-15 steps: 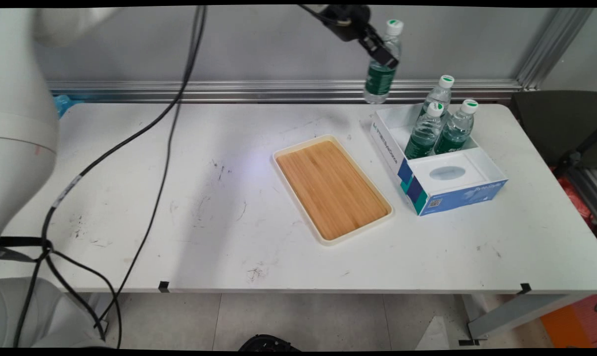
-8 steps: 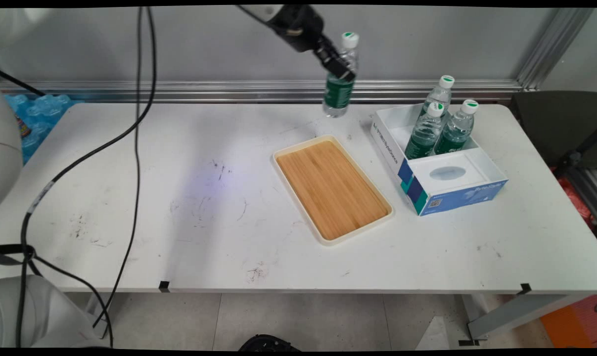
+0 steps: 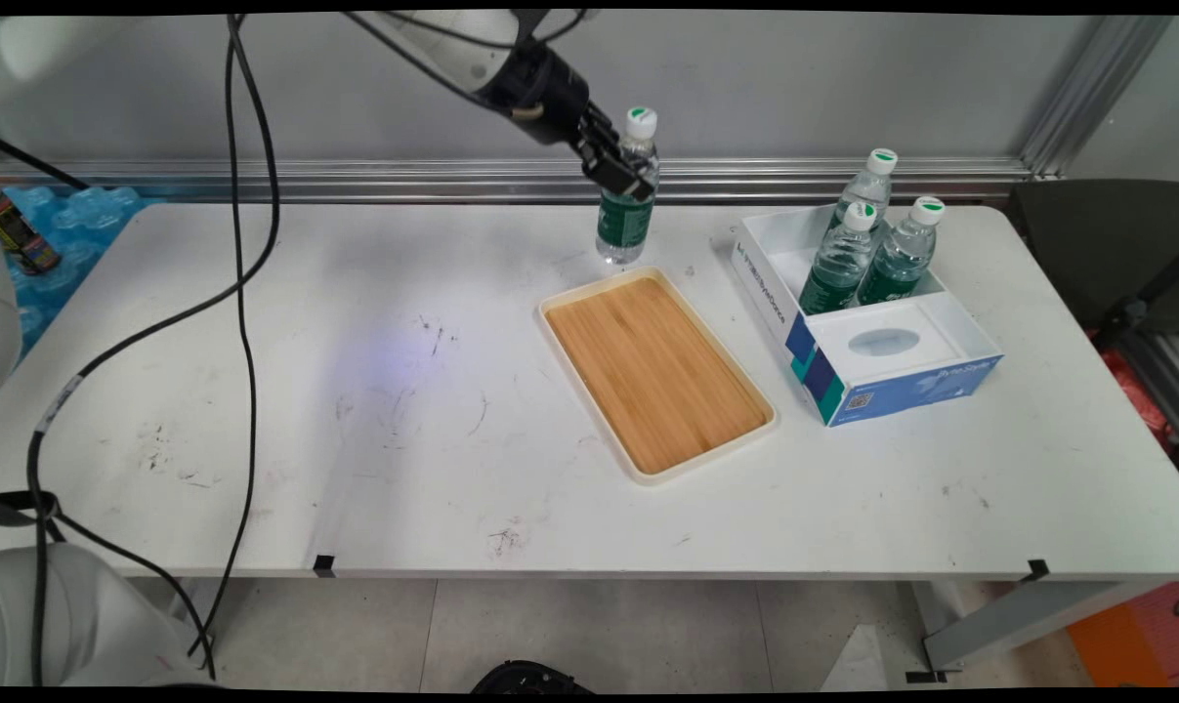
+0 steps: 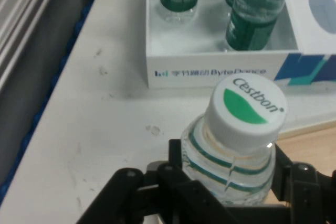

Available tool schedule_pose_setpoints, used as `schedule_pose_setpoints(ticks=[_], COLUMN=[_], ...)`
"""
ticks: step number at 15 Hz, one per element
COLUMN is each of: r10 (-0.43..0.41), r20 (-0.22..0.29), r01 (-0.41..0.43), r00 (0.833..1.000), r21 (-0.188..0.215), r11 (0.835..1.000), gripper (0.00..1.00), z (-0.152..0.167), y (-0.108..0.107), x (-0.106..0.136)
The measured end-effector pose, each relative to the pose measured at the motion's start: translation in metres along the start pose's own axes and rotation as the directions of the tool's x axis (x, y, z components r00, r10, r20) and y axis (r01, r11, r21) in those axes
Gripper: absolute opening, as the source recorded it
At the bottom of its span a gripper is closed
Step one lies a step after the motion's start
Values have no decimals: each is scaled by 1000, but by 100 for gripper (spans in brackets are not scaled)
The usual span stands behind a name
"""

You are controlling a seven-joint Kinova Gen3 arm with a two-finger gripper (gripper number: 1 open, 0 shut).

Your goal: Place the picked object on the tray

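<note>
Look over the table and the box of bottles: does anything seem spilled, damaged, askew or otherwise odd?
Nothing is spilled or broken. The three bottles in the box lean slightly instead of standing straight, and the tray lies at an angle to the table's edge. The gripper holds a fourth bottle upright beyond the tray's far end.

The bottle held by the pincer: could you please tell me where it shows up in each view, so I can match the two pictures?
Main view: the held bottle hangs upper centre, just beyond the far end of the wooden tray, clamped in the pincer.
Hand view: it fills the lower centre, white and green cap facing the camera.
Shared landmark: the white and blue box holding three more bottles.
</note>
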Motion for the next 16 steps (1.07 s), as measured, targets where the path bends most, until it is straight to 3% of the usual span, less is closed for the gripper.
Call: schedule_pose_setpoints(ticks=[7, 16], r10=[22, -18], r20=[16, -4], r01=[-22, 18], r00=[1000, 1000], r21=[-9, -11], r11=[1000, 1000], gripper=[0, 0], z=[40, 81], y=[2, -1], x=[-28, -39])
